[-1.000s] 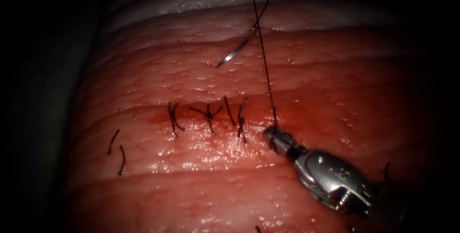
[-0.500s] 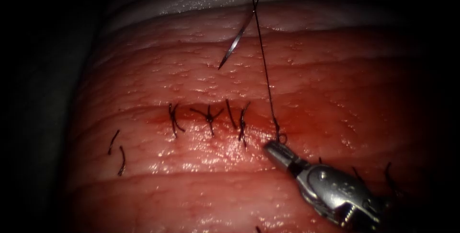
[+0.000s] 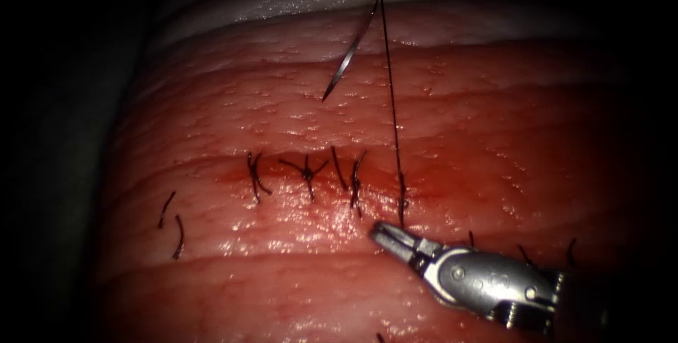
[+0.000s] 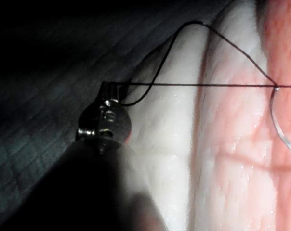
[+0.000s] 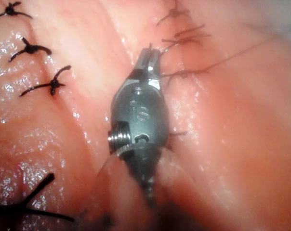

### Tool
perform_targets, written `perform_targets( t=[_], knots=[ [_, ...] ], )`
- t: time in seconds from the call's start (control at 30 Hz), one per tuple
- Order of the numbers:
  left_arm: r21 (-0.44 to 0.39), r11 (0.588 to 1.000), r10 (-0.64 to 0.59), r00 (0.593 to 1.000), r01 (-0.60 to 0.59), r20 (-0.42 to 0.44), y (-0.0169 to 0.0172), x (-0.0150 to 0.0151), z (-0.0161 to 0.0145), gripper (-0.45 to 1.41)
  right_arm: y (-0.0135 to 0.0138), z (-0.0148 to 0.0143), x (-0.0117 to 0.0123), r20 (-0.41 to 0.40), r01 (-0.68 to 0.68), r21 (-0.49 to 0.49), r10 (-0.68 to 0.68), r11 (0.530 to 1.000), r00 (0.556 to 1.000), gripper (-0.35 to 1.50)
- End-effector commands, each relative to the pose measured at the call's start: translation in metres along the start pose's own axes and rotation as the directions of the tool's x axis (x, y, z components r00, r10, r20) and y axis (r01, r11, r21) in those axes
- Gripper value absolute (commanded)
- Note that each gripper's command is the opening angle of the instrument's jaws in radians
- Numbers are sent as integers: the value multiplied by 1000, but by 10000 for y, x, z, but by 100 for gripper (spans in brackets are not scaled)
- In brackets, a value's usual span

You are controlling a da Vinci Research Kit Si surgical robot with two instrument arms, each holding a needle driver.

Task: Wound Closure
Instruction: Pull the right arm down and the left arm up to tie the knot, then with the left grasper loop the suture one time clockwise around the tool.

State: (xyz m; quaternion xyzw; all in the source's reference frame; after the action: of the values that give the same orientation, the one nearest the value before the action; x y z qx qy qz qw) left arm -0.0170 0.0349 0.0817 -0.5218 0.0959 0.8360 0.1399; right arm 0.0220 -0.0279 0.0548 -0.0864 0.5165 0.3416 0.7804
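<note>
the thin, curved steel needle [image 3: 347, 61] hangs free above the glistening ridged tissue [image 3: 494, 124], dangling from taut dark thread [image 3: 390, 82] that the left tool [image 4: 108, 91] grips, while the right tool [image 3: 390, 236], jaws closed on the short thread tail of the new stitch, rests just below the cut [image 3: 311, 163] with its three knotted stitches [image 3: 307, 170].

support: tissue [image 3: 296, 301] | on it: knotted stitches [image 3: 307, 171], cut thread ends [image 3: 173, 223], red fluid [image 3: 424, 181]
</note>
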Motion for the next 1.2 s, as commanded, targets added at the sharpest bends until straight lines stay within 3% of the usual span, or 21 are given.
perform_targets(
  t=[0.03, 0.4, 0.63, 0.67, 0.73, 0.77, 0.8, 1.13, 1.17, 1.2],
  knots=[
    [5, 1000, 1, 1000, -1, -4, -7, -1, 9, -45, -13, 4, -10, 17, 4, 28, -5, 1000, 1000, -35],
    [25, 1000, -1, 1000, 2, -23, -31, -17, 26, -45, -44, -3, -18, 50, 28, 131, -35, 991, 998, -35],
    [-10, 999, -50, 998, 49, -46, -20, -17, 0, -45, -33, -1, -8, 3, 16, 93, -16, 996, 1000, -35],
    [-20, 998, -63, 997, 62, -53, -14, -15, -7, -45, -30, 0, -7, -18, 13, 85, -11, 996, 1000, -16],
    [-32, 997, -75, 996, 74, -55, -4, -11, -19, -45, -24, 2, -6, -59, -17, 70, 21, 997, 998, 37],
    [-63, 995, -80, 996, 77, -43, 11, -5, -35, -45, -15, 1, -2, -108, -44, 56, 50, 997, 993, 98],
    [-110, 991, -87, 996, 82, -35, 28, 4, -53, -45, -5, -1, 4, -146, -61, 48, 67, 997, 987, 119],
    [-285, 958, -49, 999, 47, -1, 121, 55, -149, -45, 29, -29, 41, -161, -109, 62, 118, 992, 980, 116],
    [-300, 953, -41, 999, 40, 3, 129, 58, -156, -45, 31, -32, 44, -160, -112, 65, 121, 992, 980, 114],
    [-333, 942, -24, 1000, 26, 11, 145, 65, -171, -45, 38, -38, 50, -154, -134, 75, 144, 988, 978, 99]
  ],
)
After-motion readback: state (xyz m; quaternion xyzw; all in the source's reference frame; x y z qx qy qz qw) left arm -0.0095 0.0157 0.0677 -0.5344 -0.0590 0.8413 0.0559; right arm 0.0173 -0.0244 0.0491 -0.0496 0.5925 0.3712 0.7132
